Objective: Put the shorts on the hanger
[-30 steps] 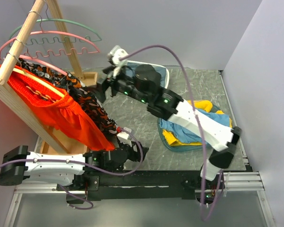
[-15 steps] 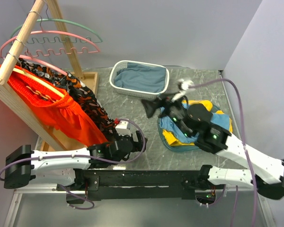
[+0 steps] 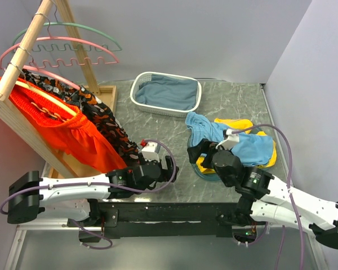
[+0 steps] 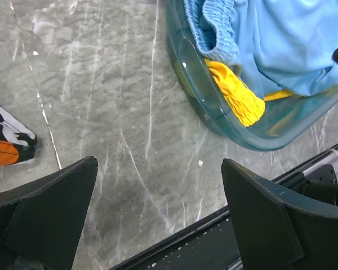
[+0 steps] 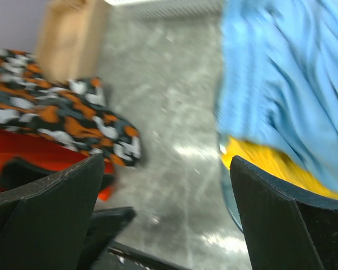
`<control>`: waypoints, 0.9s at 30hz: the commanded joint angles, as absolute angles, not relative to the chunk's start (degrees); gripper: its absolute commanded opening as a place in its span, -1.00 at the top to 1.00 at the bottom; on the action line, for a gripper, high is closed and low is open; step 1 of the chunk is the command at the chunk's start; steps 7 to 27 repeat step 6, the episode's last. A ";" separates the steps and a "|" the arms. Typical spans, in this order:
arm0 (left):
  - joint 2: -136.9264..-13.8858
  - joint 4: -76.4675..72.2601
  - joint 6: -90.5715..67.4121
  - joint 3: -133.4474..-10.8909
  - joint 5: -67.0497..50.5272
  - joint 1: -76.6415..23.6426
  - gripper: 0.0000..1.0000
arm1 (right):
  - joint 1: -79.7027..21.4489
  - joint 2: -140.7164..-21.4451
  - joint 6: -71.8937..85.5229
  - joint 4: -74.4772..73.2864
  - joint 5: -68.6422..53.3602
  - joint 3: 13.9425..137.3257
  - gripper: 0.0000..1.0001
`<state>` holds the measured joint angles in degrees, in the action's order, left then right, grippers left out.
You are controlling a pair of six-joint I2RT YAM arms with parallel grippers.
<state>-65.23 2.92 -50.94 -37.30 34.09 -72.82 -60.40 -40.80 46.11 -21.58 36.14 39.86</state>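
Note:
The shorts (image 3: 104,125), black with orange, white and grey blobs, hang on the wooden rack at the left, draped over a thin pink hanger (image 3: 55,79). Their lower corner shows in the left wrist view (image 4: 7,142) and, blurred, in the right wrist view (image 5: 65,115). My left gripper (image 3: 170,170) is open and empty, low over the grey table just right of the shorts' hem (image 4: 158,211). My right gripper (image 3: 192,153) is open and empty beside the teal tub, pointing towards the shorts (image 5: 169,216).
A teal tub (image 3: 205,173) holds light blue clothes (image 3: 245,147) and yellow clothes. A white basket (image 3: 136,95) stands at the back. A bright orange garment (image 3: 56,129) hangs in front of the shorts. A green hanger (image 3: 79,26) and another pink hanger (image 3: 73,40) hang on the rack.
My right arm has swung back from beside the rack to the near side, now low by the teal tub. My left gripper has hardly moved.

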 commanded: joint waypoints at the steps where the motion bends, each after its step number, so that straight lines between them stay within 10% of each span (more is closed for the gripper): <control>1: -65.39 2.81 -51.86 -39.72 32.08 -72.60 -0.93 | -60.56 -40.60 54.66 -28.55 40.60 41.48 -1.00; 27: -64.34 3.96 -51.42 -39.90 33.40 -72.51 -0.93 | -60.47 -40.87 55.90 -30.85 42.10 41.92 -0.99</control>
